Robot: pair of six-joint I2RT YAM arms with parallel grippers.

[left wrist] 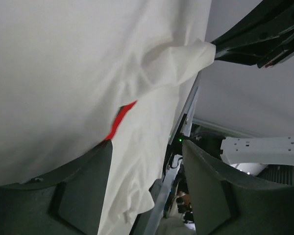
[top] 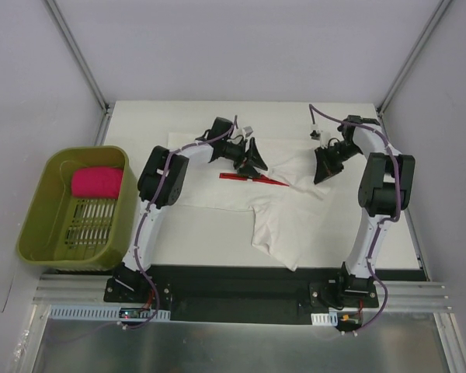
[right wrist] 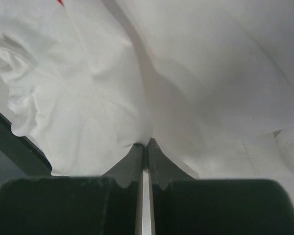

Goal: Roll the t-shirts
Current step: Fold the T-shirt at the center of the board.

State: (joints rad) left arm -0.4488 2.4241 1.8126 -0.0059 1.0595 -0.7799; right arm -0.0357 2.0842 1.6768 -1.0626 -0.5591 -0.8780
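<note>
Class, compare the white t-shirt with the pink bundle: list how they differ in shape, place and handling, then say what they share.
Shape: the white t-shirt lies spread out and rumpled; the pink bundle is a compact roll.
Place: the white t-shirt is on the table; the pink bundle sits in the green basket.
Handling: the right pincer pinches the white t-shirt; nothing touches the pink bundle.
Both are soft cloth.
</note>
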